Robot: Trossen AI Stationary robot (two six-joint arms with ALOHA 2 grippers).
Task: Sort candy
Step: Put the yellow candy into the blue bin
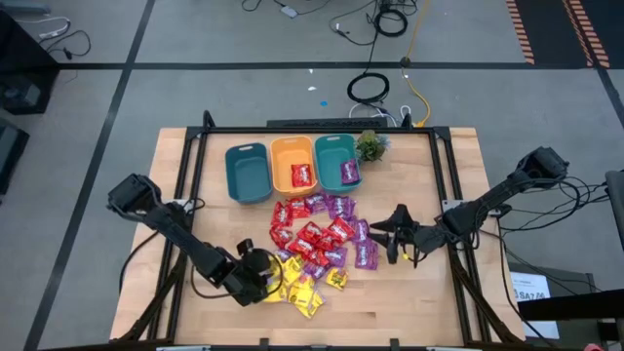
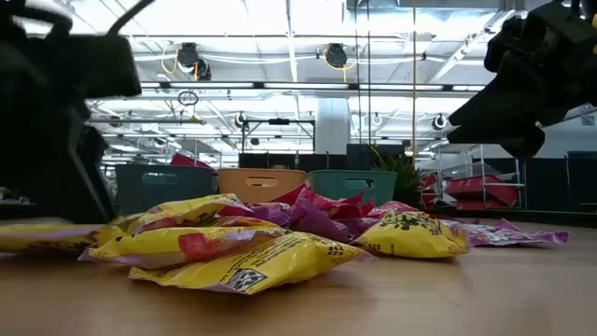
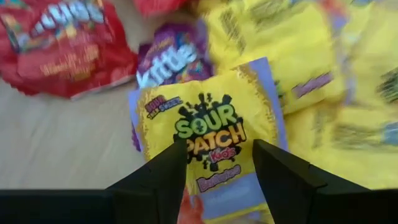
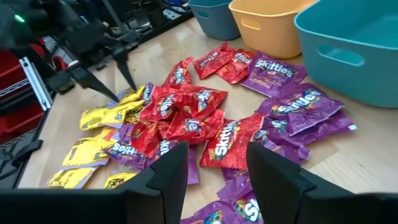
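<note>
While the right gripper hovers open beside the pile, a yellow candy packet lies between the left gripper's parted jaws.

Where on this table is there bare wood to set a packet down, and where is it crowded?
Bare wood lies along the near edge of the table, below the candy pile, and right of the plant. The dark teal bin looks empty. The centre is crowded, with the left claw over yellow packets and the right claw at the pile's edge.
</note>
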